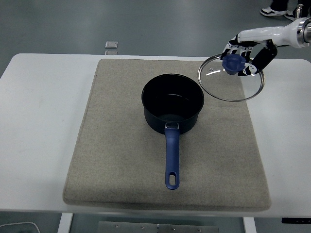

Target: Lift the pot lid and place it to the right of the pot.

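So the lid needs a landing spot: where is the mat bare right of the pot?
Bare mat runs from the pot and its handle to the right edge. The right hand holds the lid over the far right corner.

Single head view: camera high on robot's side, facing forward and down; near edge of white rectangular table (39, 145) at bottom.
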Available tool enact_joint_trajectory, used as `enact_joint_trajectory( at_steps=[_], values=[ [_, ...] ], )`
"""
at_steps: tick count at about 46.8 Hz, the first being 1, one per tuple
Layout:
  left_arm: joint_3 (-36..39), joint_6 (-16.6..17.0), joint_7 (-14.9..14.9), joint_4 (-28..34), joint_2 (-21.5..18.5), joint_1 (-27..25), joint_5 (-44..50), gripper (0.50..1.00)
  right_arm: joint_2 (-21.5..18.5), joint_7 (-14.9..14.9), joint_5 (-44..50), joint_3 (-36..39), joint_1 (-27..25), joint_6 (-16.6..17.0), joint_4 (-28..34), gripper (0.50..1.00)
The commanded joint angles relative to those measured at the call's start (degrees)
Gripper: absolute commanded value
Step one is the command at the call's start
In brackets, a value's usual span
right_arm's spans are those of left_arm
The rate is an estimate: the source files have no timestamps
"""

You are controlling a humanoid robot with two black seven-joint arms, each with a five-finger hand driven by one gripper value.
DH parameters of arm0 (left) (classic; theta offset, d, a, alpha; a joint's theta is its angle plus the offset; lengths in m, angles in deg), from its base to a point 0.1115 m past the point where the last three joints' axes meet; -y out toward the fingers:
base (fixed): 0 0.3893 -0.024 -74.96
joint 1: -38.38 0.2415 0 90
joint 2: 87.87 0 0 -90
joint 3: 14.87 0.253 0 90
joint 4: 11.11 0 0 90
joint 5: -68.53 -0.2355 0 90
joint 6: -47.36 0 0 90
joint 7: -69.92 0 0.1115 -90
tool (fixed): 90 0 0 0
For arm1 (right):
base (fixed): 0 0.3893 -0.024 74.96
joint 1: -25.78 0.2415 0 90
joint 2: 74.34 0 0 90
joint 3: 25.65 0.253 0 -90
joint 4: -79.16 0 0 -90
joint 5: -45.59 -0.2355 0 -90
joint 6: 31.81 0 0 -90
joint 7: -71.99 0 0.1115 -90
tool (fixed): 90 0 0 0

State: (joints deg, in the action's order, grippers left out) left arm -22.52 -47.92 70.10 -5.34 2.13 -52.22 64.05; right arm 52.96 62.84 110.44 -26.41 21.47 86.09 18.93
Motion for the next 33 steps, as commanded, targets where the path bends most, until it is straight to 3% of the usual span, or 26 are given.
enact_joint_trajectory(
  at_steps=[1, 33],
  values=[
    [0.0, 0.0, 0.0, -0.1, 0.0, 0.0, 0.0, 1.0, 0.6, 0.0, 0.1, 0.0, -1.5, -0.5, 0.0, 0.5],
    [0.0, 0.0, 0.0, -0.1, 0.0, 0.0, 0.0, 1.0, -1.6, 0.0, 0.5, -0.3, -11.8, -9.3, 0.7, 0.5]
  ],
)
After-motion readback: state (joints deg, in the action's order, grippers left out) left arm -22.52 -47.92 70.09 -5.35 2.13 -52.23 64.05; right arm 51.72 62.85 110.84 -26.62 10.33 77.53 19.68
